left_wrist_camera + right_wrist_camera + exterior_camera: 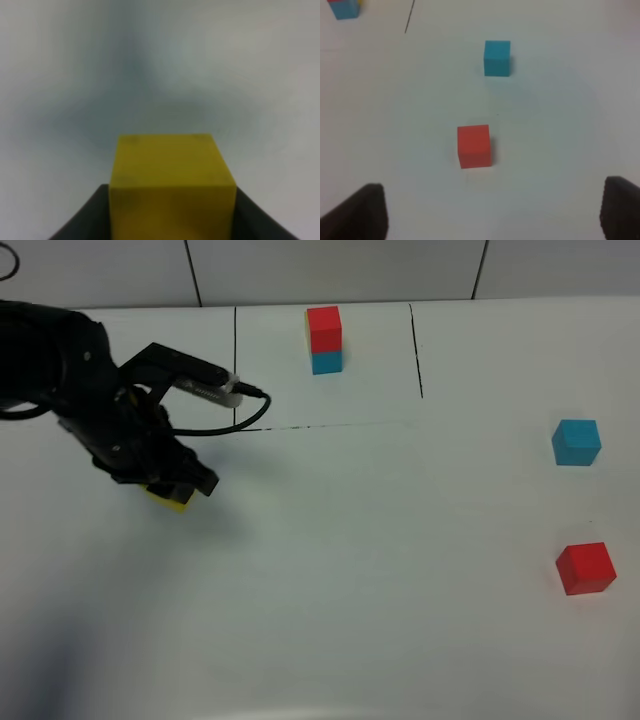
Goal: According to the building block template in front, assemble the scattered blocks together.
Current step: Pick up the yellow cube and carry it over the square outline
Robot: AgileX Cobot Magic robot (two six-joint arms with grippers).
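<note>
- Left gripper (172,483) sits at mid-left of the frame, jaws clamped on the yellow block (172,185).
- Template stack (324,340) stands at upper centre, up and to the right of that block.
- Blue block (576,442) and red block (585,568) lie at the far right edge, well apart from the left gripper and on the right arm's side.
- Right gripper (490,215) is spread wide and empty, and the red block is the nearer one to it.

The left arm stretches in from the left, bent down at the wrist, its black claw (175,488) clamped on a yellow block (172,170). The right claw (495,215) points downward, its fingers spread wide apart.
</note>
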